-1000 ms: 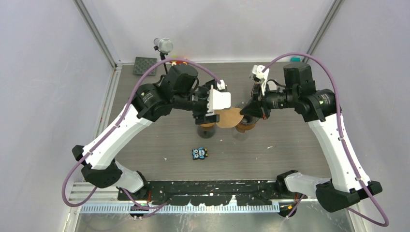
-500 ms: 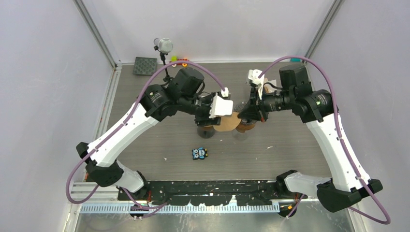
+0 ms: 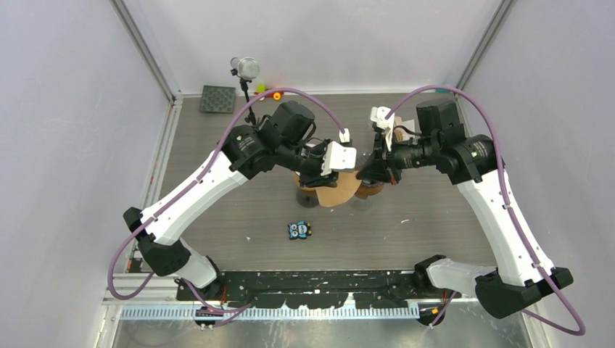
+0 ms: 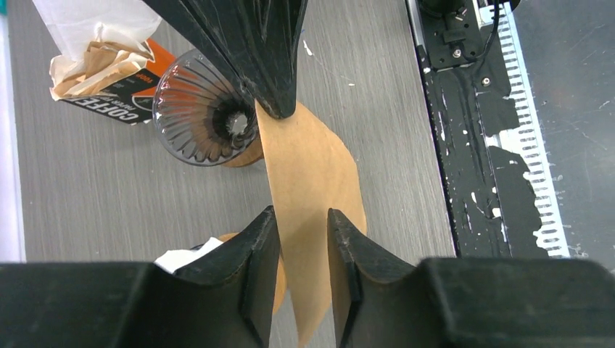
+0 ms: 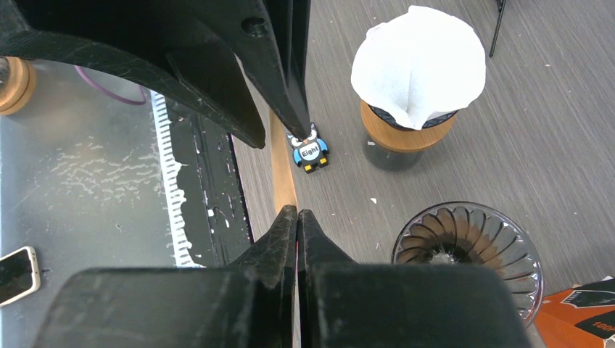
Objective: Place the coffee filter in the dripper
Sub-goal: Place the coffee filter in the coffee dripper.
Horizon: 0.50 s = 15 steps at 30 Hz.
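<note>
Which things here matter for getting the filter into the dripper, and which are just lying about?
Job: brown paper coffee filter; empty clear ribbed glass dripper.

Lying about: second dripper already holding a white paper filter; orange coffee packet; blue owl toy; microphone; black square mat.

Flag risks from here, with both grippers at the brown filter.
1. The right gripper pinches the brown filter at its edge while the left gripper straddles it, jaws apart; pulling against each other could tear the paper.
2. The filter looks flat, so it may not seat in the empty glass dripper.
3. The dripper with the white filter stands nearby; an arm could knock it.
</note>
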Each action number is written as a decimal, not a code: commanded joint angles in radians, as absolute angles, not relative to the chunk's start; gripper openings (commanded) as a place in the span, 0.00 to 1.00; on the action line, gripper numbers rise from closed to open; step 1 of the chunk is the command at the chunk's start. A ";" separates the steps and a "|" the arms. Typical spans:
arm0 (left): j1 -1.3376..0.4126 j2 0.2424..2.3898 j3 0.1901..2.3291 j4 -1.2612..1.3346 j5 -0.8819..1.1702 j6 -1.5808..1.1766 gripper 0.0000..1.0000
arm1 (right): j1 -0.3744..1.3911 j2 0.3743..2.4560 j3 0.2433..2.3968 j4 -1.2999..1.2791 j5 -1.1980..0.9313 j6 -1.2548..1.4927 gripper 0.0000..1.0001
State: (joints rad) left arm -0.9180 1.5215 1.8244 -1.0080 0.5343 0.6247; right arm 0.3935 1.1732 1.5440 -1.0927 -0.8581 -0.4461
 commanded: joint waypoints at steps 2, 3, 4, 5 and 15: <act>-0.920 1.537 1.831 -0.958 0.575 0.587 0.22 | 0.399 1.158 1.539 -1.059 -0.866 -0.443 0.00; -0.920 1.537 1.831 -0.959 0.575 0.586 0.17 | 0.399 1.156 1.539 -1.054 -0.863 -0.435 0.00; -0.920 1.537 1.830 -0.959 0.574 0.582 0.10 | 0.398 1.154 1.539 -1.048 -0.861 -0.428 0.00; -0.920 1.534 1.827 -0.958 0.571 0.578 0.05 | 0.399 1.153 1.539 -1.043 -0.859 -0.421 0.00; -0.813 1.395 1.685 -0.811 0.659 0.431 0.00 | 0.399 1.115 1.523 -0.966 -0.848 -0.340 0.27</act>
